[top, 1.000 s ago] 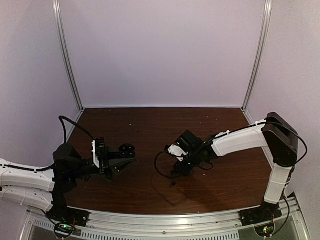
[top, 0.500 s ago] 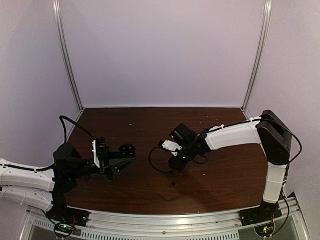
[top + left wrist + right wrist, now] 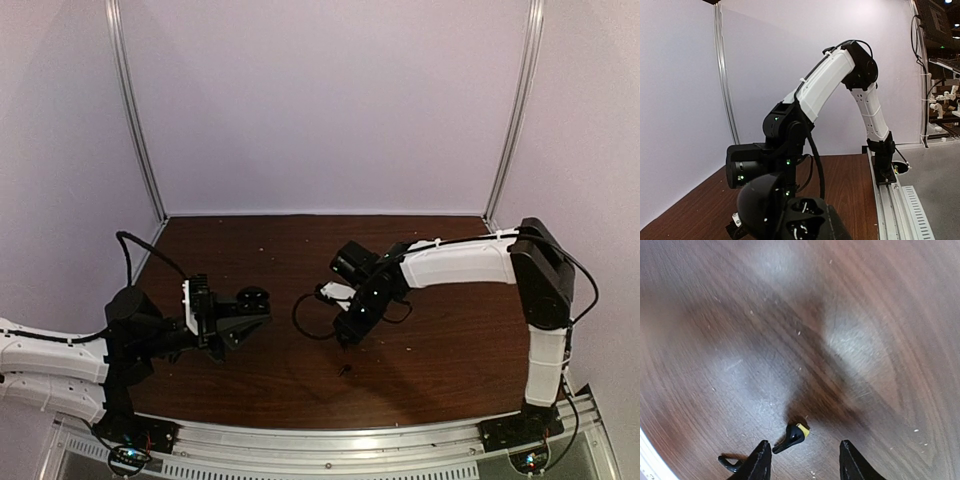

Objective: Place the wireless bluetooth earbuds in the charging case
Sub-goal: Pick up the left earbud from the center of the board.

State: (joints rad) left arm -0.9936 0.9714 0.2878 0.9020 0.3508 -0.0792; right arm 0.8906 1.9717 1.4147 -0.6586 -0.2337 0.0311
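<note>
The brown bench point(image 3: 865, 315) holds a black earbud point(image 3: 791, 435) near the open, empty right claw point(image 3: 805, 463); the left claw point(image 3: 243, 318) grips the case point(image 3: 790, 210).

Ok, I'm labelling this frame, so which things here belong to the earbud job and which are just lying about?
Job: charging case, open, held by the left gripper; black earbud on the table, near the open right gripper; a small dark piece beside it, possibly another earbud.
Lying about: pale specks on the table; the metal rail is a fixture.
</note>
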